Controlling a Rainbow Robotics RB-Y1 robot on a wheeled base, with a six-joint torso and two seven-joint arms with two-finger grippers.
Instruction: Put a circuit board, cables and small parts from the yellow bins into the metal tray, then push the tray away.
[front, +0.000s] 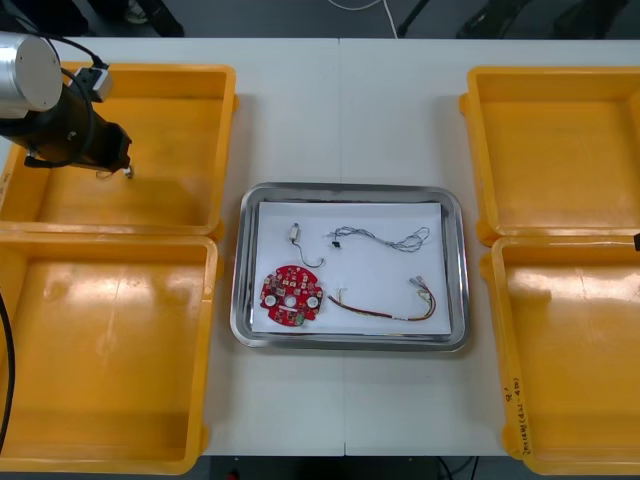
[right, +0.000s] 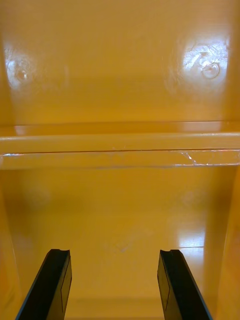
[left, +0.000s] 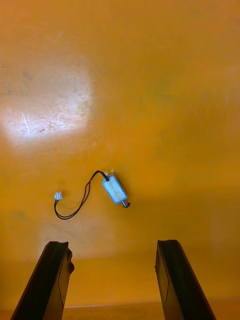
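Legible text: none.

Short dark handwritten marking (front: 515, 403) on tray-side rim of near right yellow plastic bin (front: 600, 462), written lengthwise along rim, toward bin's near end. Characters too small to read. Second, fainter row of marks just beside first on same rim, likewise unreadable.

Pale component markings on face of round red circuit board (front: 291, 295), lying in white-lined shiny metal tray (front: 452, 200). No lettering or number resolvable there.

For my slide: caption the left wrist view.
Open left gripper hovers above a small metal part lying in the yellow bin.
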